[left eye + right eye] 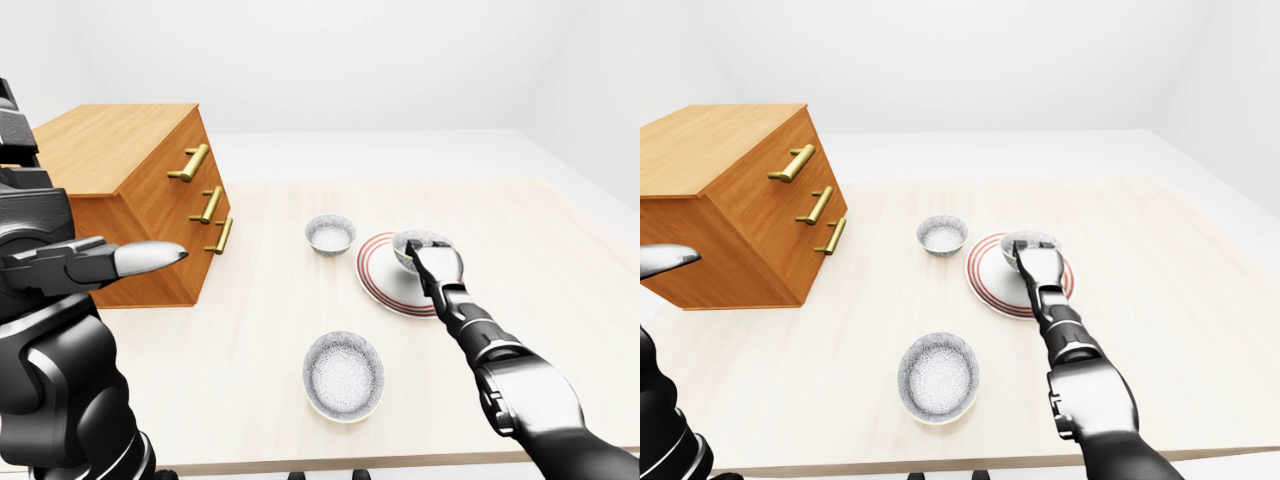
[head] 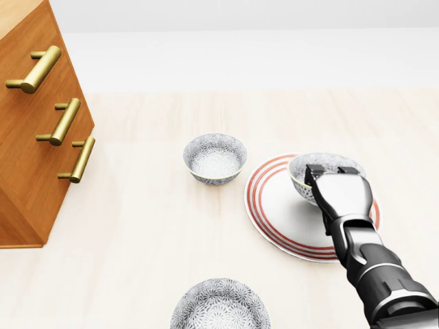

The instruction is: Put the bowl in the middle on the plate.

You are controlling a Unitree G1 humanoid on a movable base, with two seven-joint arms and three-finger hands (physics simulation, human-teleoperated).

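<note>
Bowl (image 2: 325,162) hung over the plate's (image 2: 278,205) upper-right part; we couldn't tell whether it touched. Right hand (image 2: 341,193) was clamped on its rim. We judged the step as placing. Next move called for lowering until seated, nearer plate's centre, then spreading fingers and lifting clear without tipping. Bowl looked small and upright, grey-patterned outside, pale inside. Second bowl (image 2: 215,157) sat just left of plate, third bowl (image 2: 219,307) well below-left. Left hand (image 1: 112,262) was far left of plate, fingers stretched out, empty.

right hand (image 1: 438,268) gripping bowl (image 1: 412,241), over striped plate (image 1: 378,278) — left hand (image 1: 95,263) raised, fingers extended
</note>
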